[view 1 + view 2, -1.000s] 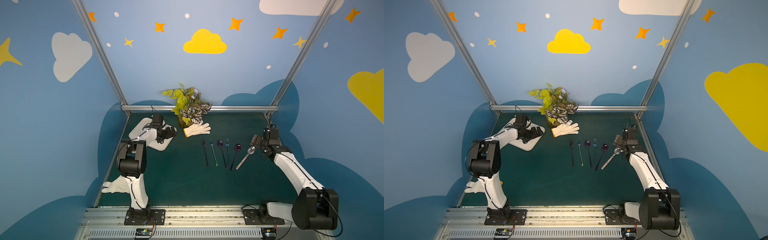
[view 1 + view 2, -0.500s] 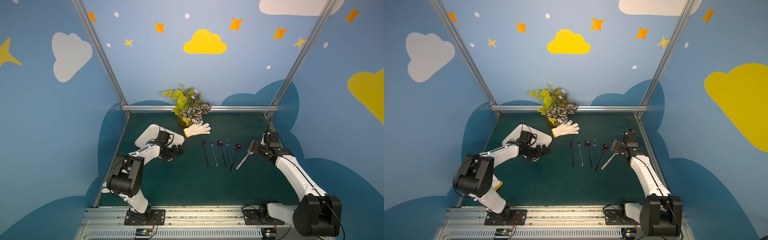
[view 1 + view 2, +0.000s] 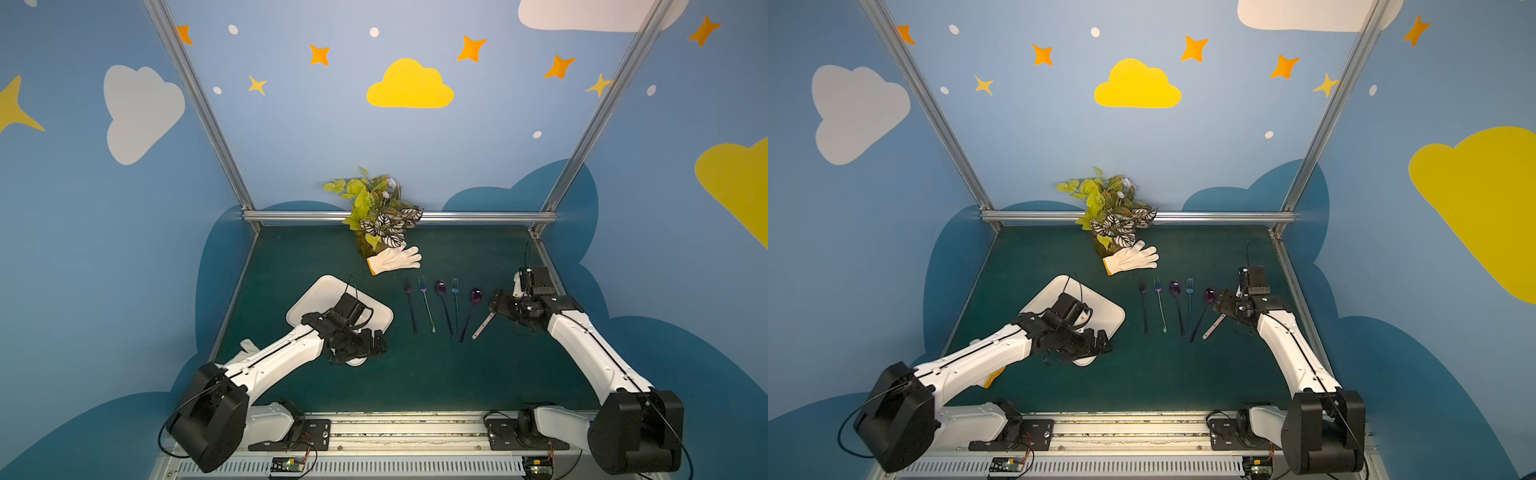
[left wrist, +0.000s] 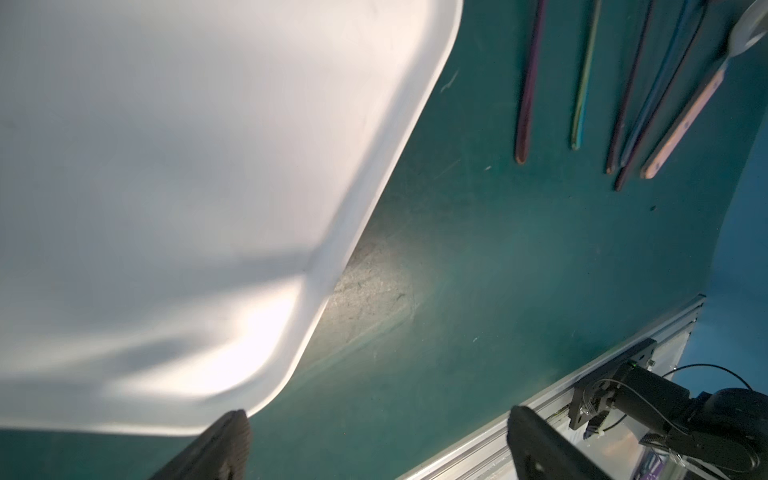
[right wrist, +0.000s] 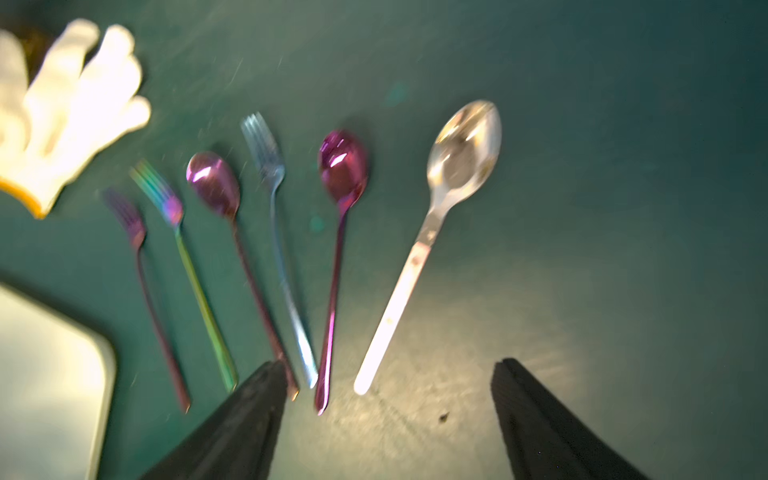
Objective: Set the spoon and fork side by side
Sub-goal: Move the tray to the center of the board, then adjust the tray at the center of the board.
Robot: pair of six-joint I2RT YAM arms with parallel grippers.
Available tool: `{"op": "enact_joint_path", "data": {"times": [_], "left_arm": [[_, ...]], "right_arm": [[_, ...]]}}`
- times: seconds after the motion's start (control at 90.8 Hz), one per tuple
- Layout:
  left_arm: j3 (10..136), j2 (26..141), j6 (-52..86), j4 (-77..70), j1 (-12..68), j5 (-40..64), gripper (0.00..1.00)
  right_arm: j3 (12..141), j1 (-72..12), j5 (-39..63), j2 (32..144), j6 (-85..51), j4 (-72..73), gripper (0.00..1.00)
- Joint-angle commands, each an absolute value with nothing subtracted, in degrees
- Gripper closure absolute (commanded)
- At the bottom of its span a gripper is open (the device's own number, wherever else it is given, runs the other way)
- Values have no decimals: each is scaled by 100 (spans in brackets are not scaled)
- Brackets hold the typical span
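Observation:
Several pieces of cutlery lie in a row on the green mat: a dark fork (image 3: 409, 305), a rainbow fork (image 5: 160, 195), a purple spoon (image 5: 214, 183), a blue fork (image 5: 266, 153), another purple spoon (image 5: 343, 166) and a silver spoon (image 5: 461, 158) with a pale handle (image 3: 484, 326). My right gripper (image 3: 496, 305) (image 5: 388, 363) hangs open above the silver spoon's bowl, with nothing between its fingers. My left gripper (image 3: 376, 343) (image 4: 378, 411) is open and empty over the front corner of the white tray (image 3: 316, 295).
A white glove (image 3: 395, 259) lies in front of a potted plant (image 3: 380, 212) at the back middle. Another glove (image 3: 248, 345) sits partly under my left arm. Metal frame rails edge the mat on both sides and at the front.
My left arm has swung forward and right, and the tray has moved the same way. My right gripper has moved forward and left over the silver spoon's bowl, and its jaws have narrowed a little.

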State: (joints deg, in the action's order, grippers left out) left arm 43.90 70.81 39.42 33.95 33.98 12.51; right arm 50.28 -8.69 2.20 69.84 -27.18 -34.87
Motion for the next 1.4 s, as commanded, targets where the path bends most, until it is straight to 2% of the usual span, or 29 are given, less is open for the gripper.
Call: {"op": "enact_joint_path", "data": {"times": [0.0, 0.176, 0.308, 0.573, 0.694, 0.848, 1.002, 1.222, 1.333, 1.388], "left_arm": [[5046, 6573, 3675, 4221, 3362, 270, 0], [5791, 6292, 2794, 5025, 2779, -459, 0], [5693, 5996, 2683, 5111, 2338, -868, 0], [5368, 5586, 2629, 5092, 2268, -389, 0], [5096, 5132, 2694, 5278, 2268, -251, 0], [4880, 4571, 2659, 5309, 2268, -120, 0], [4882, 4365, 2567, 5374, 2257, -78, 0], [4899, 4519, 2409, 5414, 2259, -1, 0], [4952, 4575, 2285, 5411, 2247, -15, 0], [4974, 4616, 2246, 5401, 2247, -18, 0]], "right_arm": [[4947, -1477, 887, 6935, -3565, -3751, 24], [4808, -3286, 744, 7186, -5150, -2688, 30], [5185, -4420, 221, 7893, -6011, -2052, 33], [6579, -5826, 1, 10092, -7370, -1461, 44], [6859, -6072, -12, 10776, -7980, -1200, 50], [6813, -6111, -97, 11094, -8641, -979, 58], [7050, -6118, -102, 11392, -8669, -1063, 61], [7119, -6016, 150, 11570, -8545, -1537, 82], [7217, -5891, 317, 11447, -8026, -2146, 96], [7304, -5791, 405, 11363, -7628, -2509, 99]]}}
